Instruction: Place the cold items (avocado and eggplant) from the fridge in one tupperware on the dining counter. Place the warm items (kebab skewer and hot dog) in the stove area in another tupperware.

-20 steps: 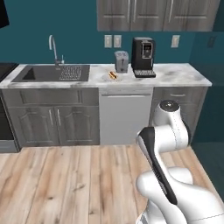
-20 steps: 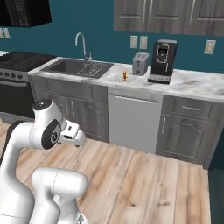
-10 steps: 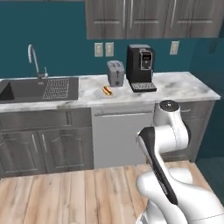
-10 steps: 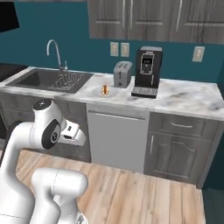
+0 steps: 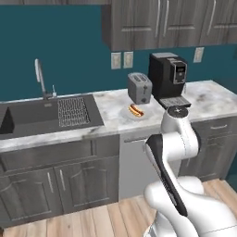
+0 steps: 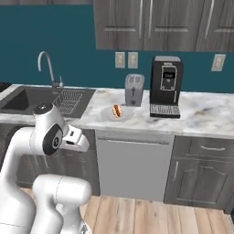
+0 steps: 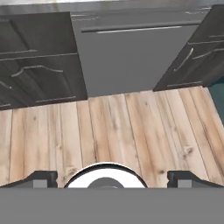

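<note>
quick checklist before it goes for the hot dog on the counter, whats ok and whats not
1. Hot dog located, lying on a plate on the marble counter in front of the toaster: ok.
2. Gripper open and holding nothing: ok.
3. Gripper near the hot dog: not ok; the hand view looks at the wood floor and the dishwasher front.
4. Room around the hot dog: ok; the toaster and coffee machine stand apart from it.
5. Tupperware for the warm items found: cannot tell.
6. Kebab skewer found: cannot tell.
</note>
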